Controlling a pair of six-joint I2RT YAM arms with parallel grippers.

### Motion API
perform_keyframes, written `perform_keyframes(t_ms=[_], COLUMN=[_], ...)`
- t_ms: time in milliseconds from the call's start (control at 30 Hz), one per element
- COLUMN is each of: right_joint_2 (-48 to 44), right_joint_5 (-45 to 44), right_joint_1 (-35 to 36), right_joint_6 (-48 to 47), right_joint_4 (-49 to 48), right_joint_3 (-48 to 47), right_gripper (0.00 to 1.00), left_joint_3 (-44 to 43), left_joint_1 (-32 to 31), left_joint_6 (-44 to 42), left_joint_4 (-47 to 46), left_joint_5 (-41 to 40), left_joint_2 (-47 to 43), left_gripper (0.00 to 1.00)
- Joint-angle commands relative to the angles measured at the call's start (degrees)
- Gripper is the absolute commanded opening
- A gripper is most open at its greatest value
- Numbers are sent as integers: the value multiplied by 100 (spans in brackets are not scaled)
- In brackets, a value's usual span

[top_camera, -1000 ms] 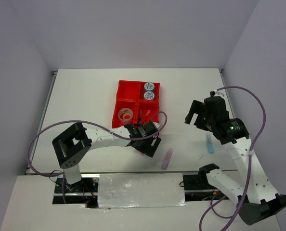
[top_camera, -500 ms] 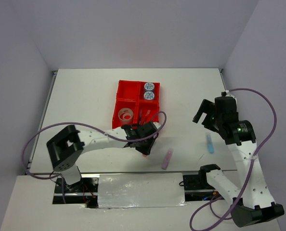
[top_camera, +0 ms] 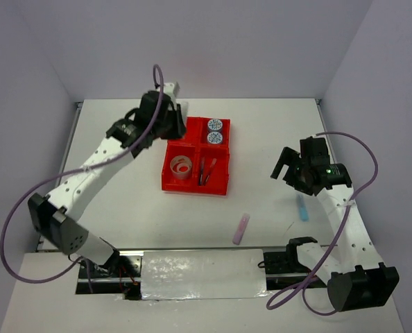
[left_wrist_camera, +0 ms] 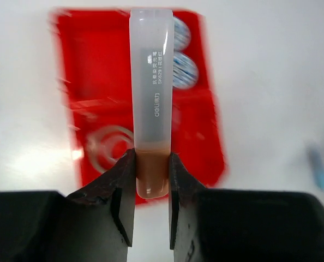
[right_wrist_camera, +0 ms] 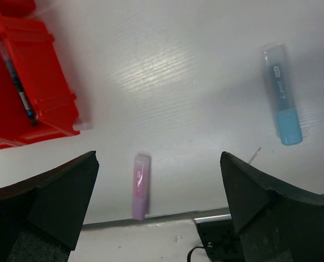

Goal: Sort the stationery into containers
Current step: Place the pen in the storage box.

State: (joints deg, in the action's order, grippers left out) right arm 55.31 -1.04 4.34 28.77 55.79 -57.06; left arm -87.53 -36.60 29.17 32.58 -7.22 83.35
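Right now my left gripper (left_wrist_camera: 152, 164) is closed on the orange highlighter (left_wrist_camera: 151, 82), but only at its coloured tail, so nearly the whole pale cap juts out ahead of the grip. That short hold is my first worry, since a jolt could let it pivot or slide free. Beneath the jaws lies the red tray (left_wrist_camera: 214, 158), blurred in the wrist view, with the tape rings (left_wrist_camera: 110, 148) below and left of the grip and the blue-white rolls (left_wrist_camera: 185, 71) right of the cap. Letting go from this height, I judge, could bounce the highlighter off a divider into the wrong compartment, or over the rim. My right gripper (right_wrist_camera: 158, 161) hangs spread wide and empty. On the table (right_wrist_camera: 178, 82) the purple highlighter (right_wrist_camera: 141, 185) lies just beneath it and the light-blue highlighter (right_wrist_camera: 282, 94) farther off to its right, so an off-centre descent could knock one away instead of straddling it.
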Motion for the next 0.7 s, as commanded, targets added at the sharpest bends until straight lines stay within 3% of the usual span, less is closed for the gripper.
perform_keyframes(t_ms=[0,100,233,467,600,633,667], right_joint_2=[-151,-266,-363,-627,-653,-636,-627], right_joint_5=[-388,-459,-301,-107,51,68,77], right_joint_1=[-47,-135,-205,-205,-205,-214,-214], right_joint_6=[-187,-267,-320,-417,-452,-469,-478], right_joint_4=[-516,-517,-324,-253,-288,-314,-332], right_joint_3=[124,125,151,371,371,362,345], right_gripper=[100,100,100,100,100,100,100], left_joint_3=[-562,-1195,-2136,-2471,-2419,-2279,-2199], left_joint_1=[853,1180,1471,1603,1656,1656,1656], left_joint_6=[-831,-1123,-817,-684,-649,-658,-623], left_joint_4=[189,-67,38,-49,-111,-190,-338], left_joint_5=[-201,-60,264,494,660,678,678], left_joint_2=[821,1743,3078,3767,3855,3751,3680], left_gripper=[0,0,0,19,52,77,86])
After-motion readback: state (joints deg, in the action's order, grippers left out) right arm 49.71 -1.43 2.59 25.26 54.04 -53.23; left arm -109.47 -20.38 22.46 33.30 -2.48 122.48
